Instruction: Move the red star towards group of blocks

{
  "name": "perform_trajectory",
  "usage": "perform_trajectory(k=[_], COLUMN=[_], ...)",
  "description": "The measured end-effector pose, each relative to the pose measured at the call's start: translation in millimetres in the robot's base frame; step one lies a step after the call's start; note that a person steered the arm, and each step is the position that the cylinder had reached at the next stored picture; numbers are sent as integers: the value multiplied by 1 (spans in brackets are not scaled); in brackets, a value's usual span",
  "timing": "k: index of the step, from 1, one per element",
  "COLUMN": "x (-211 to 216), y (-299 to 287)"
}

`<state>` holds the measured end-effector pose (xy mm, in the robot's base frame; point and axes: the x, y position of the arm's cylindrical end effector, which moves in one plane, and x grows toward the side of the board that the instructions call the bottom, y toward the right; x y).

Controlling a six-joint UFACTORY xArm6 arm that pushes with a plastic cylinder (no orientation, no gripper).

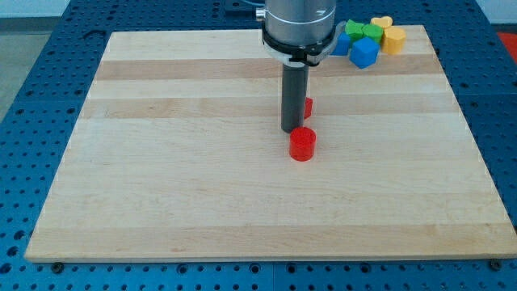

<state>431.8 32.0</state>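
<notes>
My tip (291, 130) rests on the wooden worktop (202, 186) near its middle; this tool is a bare rod with nothing to open or close; the red star (308, 106) sits just behind it, mostly hidden, toward the view's right; a red cylinder (303, 144) stands just below the tip; at the view's top right cluster a blue cube (364, 53), green block (355, 31), yellow heart (393, 39) and other blocks, well apart from the star.

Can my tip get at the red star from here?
Probably yes: my tip is right beside the red star, which peeks out at the rod's right, mostly hidden. The red cylinder sits just below, not between them.
</notes>
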Motion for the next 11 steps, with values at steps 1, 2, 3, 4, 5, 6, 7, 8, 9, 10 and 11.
perform_trajectory(k=[1, 2, 3, 4, 5, 6, 7, 8, 9, 10, 11], x=[10, 4, -26, -59, -52, -19, 13, 13, -15, -40, -53], y=[-32, -51, -41, -13, -19, -39, -34, -5, 11, 11, 11])
